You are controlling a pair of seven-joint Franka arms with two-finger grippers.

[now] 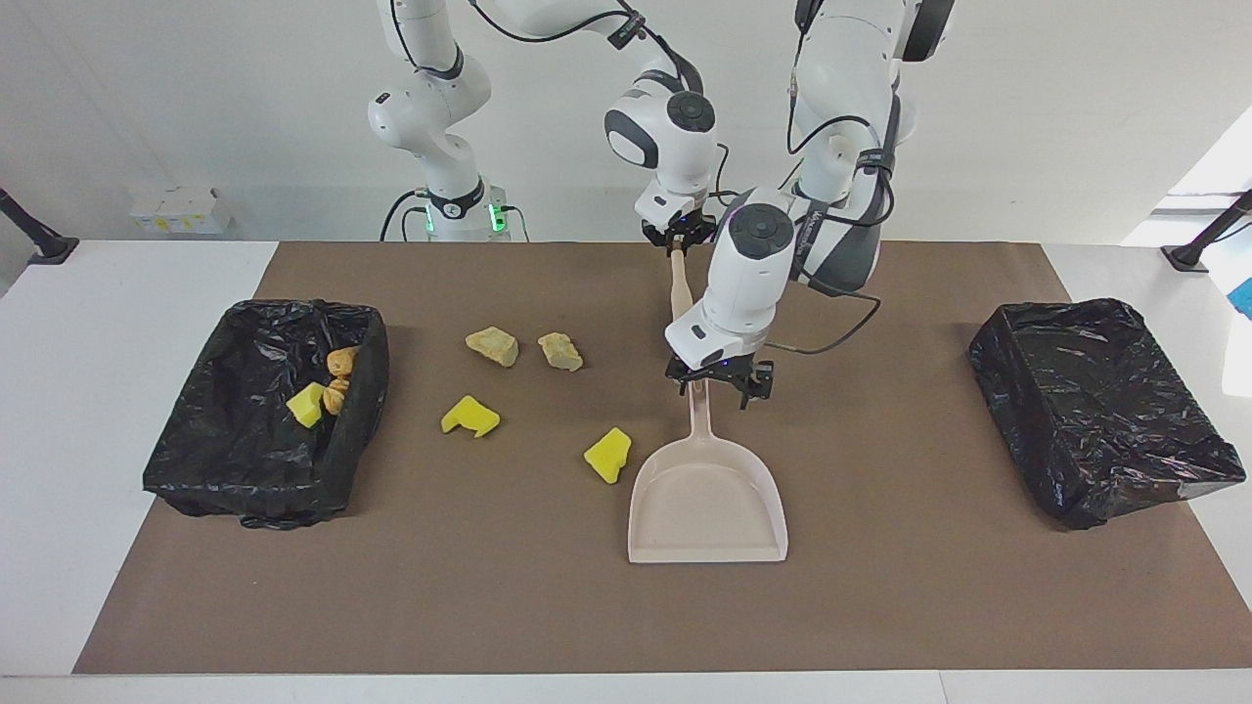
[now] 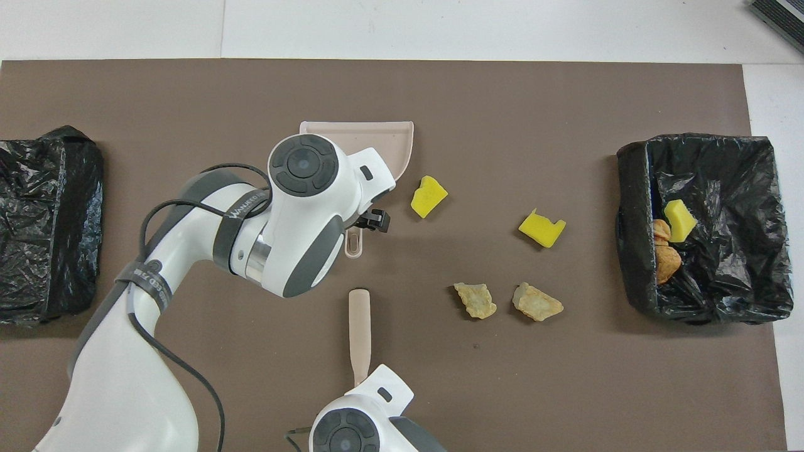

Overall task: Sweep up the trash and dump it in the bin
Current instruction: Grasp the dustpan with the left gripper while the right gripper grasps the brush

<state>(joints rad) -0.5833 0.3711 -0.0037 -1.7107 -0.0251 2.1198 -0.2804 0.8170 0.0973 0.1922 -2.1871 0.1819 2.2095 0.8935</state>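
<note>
from the facing view my left arm's wrist hides the brush [image 1: 681, 298] head and the dustpan [image 1: 706, 489] handle's tip. the left gripper [image 1: 721, 379] hangs spread over that handle; i cannot tell whether it touches. the right gripper [image 1: 677, 238] is pinched on the brush handle's end. three trash scraps [image 1: 323, 389] lie in the bin [image 1: 256, 460] at the right arm's end; the other bin [image 1: 1100, 411] shows only its liner.

overhead, the left arm covers most of the dustpan and the right gripper is hidden under its wrist. four scraps [image 2: 429, 196] lie loose on the tabletop [image 2: 565, 389] between dustpan and filled bin.
</note>
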